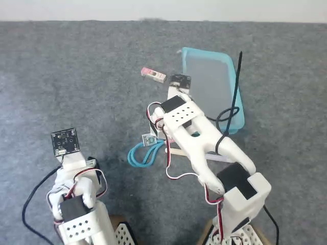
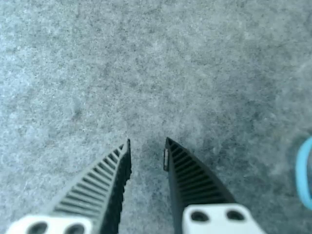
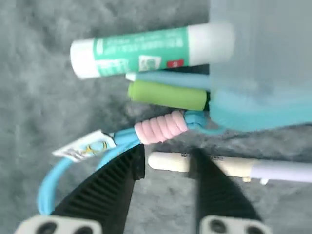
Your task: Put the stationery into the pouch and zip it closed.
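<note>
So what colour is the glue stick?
The glue stick is green with white ends, clearest in the right wrist view.

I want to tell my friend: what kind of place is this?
Probably a robot practice table: a grey carpet-like mat, a white left arm and right arm at its near edge, and a blue pouch and glue stick laid out.

Print on glue stick [image 3: 146, 51] unreadable

White arms [image 1: 204, 138], black motors [image 1: 235, 176], red-white wiring [image 1: 179, 176]; gripper [image 2: 147, 142] dark, ribbed, possibly rubber.
</note>
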Robot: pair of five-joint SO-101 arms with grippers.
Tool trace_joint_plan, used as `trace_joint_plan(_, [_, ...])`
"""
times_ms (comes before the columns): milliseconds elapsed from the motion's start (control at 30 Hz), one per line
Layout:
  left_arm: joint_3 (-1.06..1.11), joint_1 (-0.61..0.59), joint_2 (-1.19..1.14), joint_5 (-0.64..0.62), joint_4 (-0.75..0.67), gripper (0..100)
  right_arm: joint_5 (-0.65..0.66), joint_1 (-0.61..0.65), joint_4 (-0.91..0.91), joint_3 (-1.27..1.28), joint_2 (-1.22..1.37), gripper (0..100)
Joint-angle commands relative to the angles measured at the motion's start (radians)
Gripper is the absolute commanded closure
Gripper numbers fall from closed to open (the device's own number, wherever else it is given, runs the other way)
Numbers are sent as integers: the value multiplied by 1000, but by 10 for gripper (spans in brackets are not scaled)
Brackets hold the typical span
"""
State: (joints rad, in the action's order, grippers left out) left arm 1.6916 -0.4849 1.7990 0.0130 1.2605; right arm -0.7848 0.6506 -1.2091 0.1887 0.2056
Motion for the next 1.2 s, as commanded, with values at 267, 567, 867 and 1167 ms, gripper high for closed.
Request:
trace_joint_plan(267, [-10, 6, 25, -15, 5, 895, -95, 12, 124, -58, 61, 772])
trace_joint_plan(567, [-10, 6, 25, -15, 5, 895, -98, 45, 130, -72, 99, 772])
trace_joint_plan(867, [-10, 6, 25, -15, 5, 895, -101, 27, 131, -77, 194, 772])
trace_joint_plan(1167, [-10, 6, 25, -15, 5, 895, -181, -116, 131, -78, 197, 882])
